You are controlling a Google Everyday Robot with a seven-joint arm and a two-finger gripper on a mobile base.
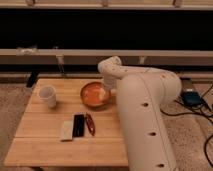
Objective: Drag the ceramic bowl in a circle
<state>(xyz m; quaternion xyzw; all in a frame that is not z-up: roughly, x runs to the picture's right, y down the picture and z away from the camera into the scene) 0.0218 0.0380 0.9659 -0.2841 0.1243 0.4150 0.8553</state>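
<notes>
The ceramic bowl (94, 95) is round, shallow and orange-red with a darker rim. It sits on the wooden table (45, 145) near the back, right of centre. My white arm reaches in from the right and bends down to the bowl. My gripper (107, 89) is at the bowl's right rim, pointing down into or onto it. The arm hides the table's right side.
A small white cup (47, 96) stands at the table's left. A pale flat packet (66, 131), a black bar (78, 125) and a red object (89, 123) lie side by side in front of the bowl. A dark rail and wall run behind the table.
</notes>
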